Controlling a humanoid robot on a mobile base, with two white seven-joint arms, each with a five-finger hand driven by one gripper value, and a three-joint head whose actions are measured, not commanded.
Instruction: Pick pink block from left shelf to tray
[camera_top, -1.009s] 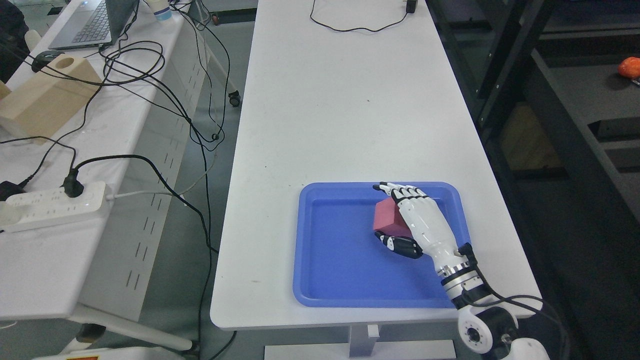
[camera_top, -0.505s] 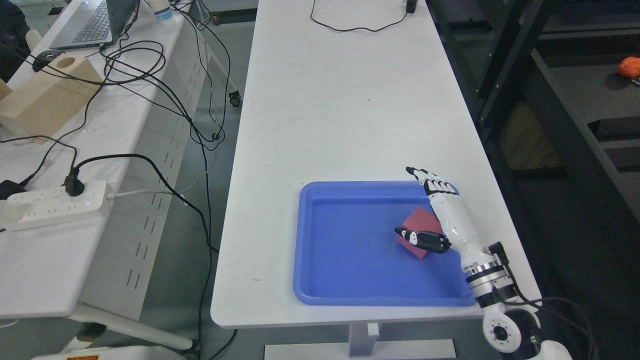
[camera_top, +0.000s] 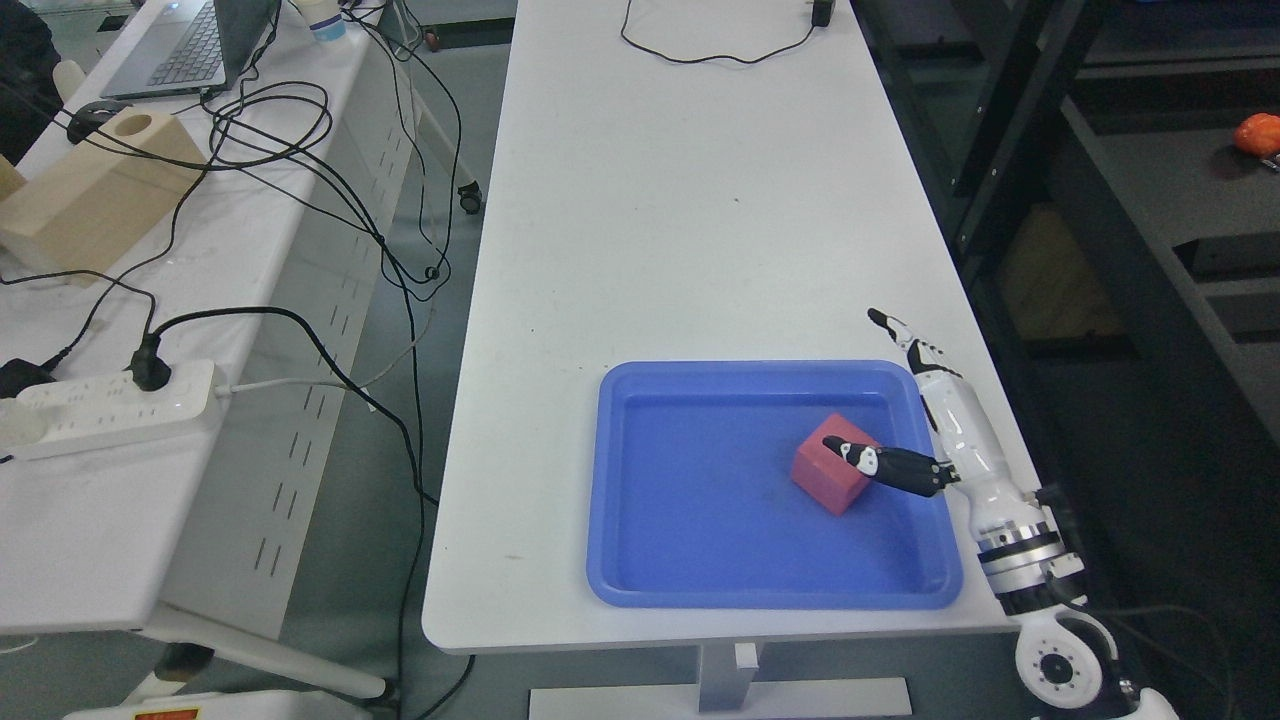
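- The pink block (camera_top: 830, 477) lies flat in the blue tray (camera_top: 700, 590), right of centre and turned cornerwise to the rim.
- The right hand (camera_top: 930, 430) stands just beside it over the tray's right wall, fingers spread and holding nothing, thumb tip over the block's upper right edge.
- The white table (camera_top: 680, 200) beyond the tray is bare; the table's right edge is close behind the hand.
- The left hand is out of sight.

Even, bright overhead light; sharp focus throughout.
The white table (camera_top: 690, 200) shows no glare, the pink block (camera_top: 830, 476) casts a faint soft shadow in the blue tray (camera_top: 700, 590), and the shelving at right stays dim.
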